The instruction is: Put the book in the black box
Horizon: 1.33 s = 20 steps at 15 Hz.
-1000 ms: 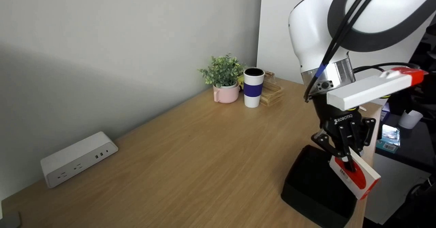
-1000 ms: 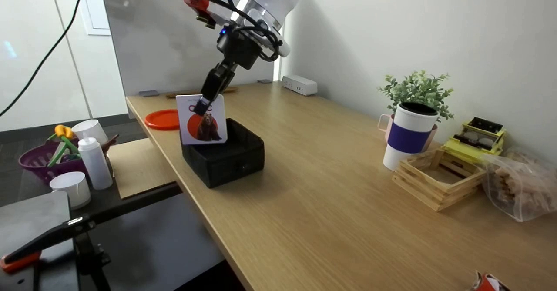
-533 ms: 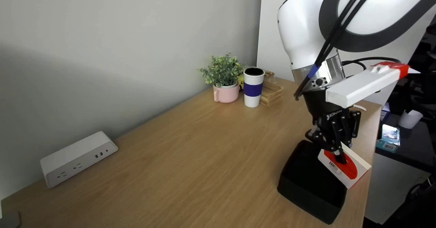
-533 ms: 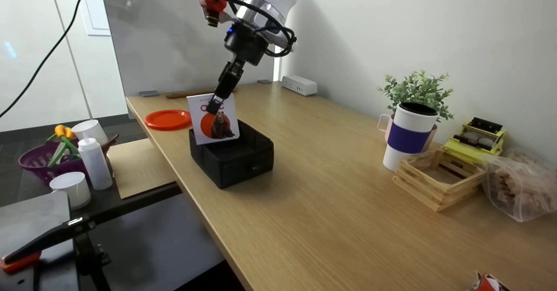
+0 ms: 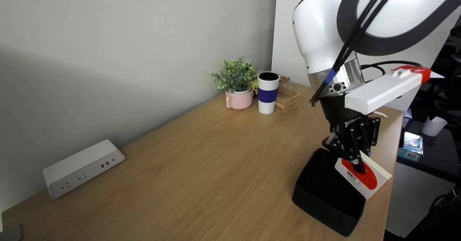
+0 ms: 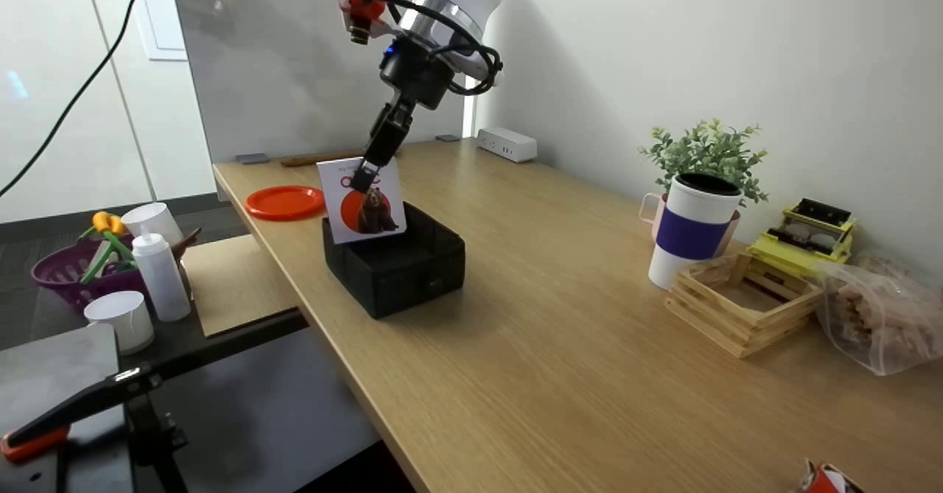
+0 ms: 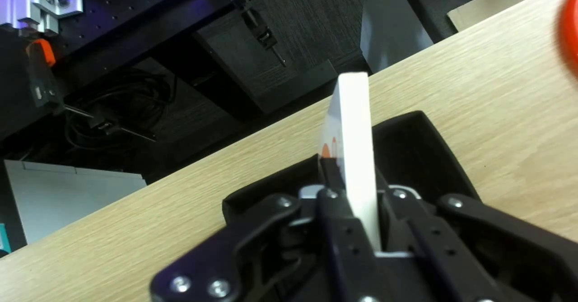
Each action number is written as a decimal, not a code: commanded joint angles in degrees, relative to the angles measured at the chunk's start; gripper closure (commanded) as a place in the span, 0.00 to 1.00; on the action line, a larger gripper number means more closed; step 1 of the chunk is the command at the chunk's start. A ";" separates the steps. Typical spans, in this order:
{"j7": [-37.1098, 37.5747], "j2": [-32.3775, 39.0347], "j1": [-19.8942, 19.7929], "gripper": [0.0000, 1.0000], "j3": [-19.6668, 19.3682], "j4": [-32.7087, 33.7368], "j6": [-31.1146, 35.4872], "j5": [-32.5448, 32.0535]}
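Note:
The book (image 5: 369, 179) is white with a red-orange oval and also shows in an exterior view (image 6: 372, 217) with a bear on its cover. My gripper (image 5: 360, 164) is shut on it, one finger on each face, as in the wrist view (image 7: 354, 175). The book (image 7: 359, 144) stands on edge and tilted. The black box (image 5: 320, 205) is open on top and sits near the table edge; it also shows in an exterior view (image 6: 420, 283). The book's lower part overlaps the box's rim on the table-edge side. I cannot tell whether it touches the rim.
A red plate (image 6: 285, 203) lies beside the box near the table edge. A white power strip (image 5: 84, 169), a white-and-blue mug (image 5: 267, 94), a potted plant (image 5: 238, 98) and a wooden crate (image 6: 744, 301) stand along the wall side. The table edge (image 6: 353, 375) runs close to the box.
Since one second ago my gripper, the book and the black box have all shifted together away from the table edge. Over the last half second almost nothing has moved.

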 commanded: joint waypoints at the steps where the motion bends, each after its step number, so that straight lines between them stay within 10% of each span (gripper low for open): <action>1: -0.83 -1.75 0.05 0.96 -0.35 -1.31 1.04 1.38; 20: -16.95 2.09 -1.70 0.96 -2.36 2.84 2.10 -5.95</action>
